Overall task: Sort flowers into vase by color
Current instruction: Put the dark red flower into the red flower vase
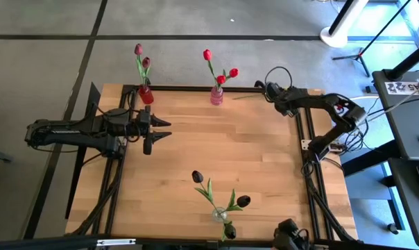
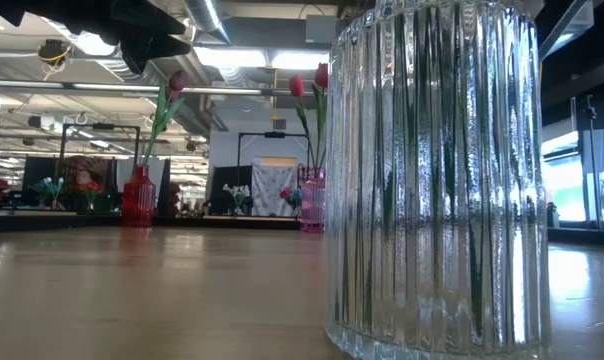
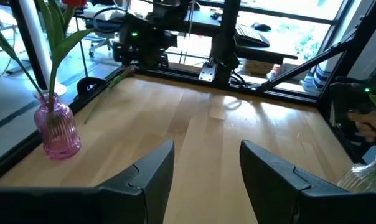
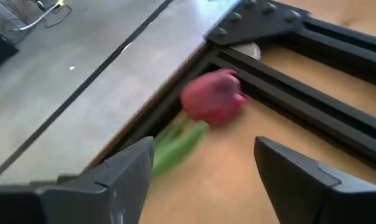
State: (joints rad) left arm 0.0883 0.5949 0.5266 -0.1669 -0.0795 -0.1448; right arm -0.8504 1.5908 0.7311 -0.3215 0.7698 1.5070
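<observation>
A loose tulip point(image 4: 213, 98) with a maroon-pink head lies flat on the table by the far edge rail; its green stem point(image 1: 244, 97) points toward the pink vase. My right gripper point(image 4: 203, 165) hovers open over it, one finger on each side of the stem, and I see no touch. My left gripper point(image 3: 206, 168) is open above the table's left part point(image 1: 157, 132). A red vase point(image 1: 146, 95) holds two maroon-pink tulips. The pink vase point(image 1: 216, 96) holds red tulips. A clear ribbed vase point(image 1: 220, 214) holds near-black ones.
A black frame rail point(image 4: 287, 93) runs along the far edge beside the loose tulip's head. The red and pink vases stand at the far edge, and the clear vase point(image 2: 432, 180) stands at the near edge. Bare wood point(image 1: 230, 146) lies between them. Cables hang by the right edge.
</observation>
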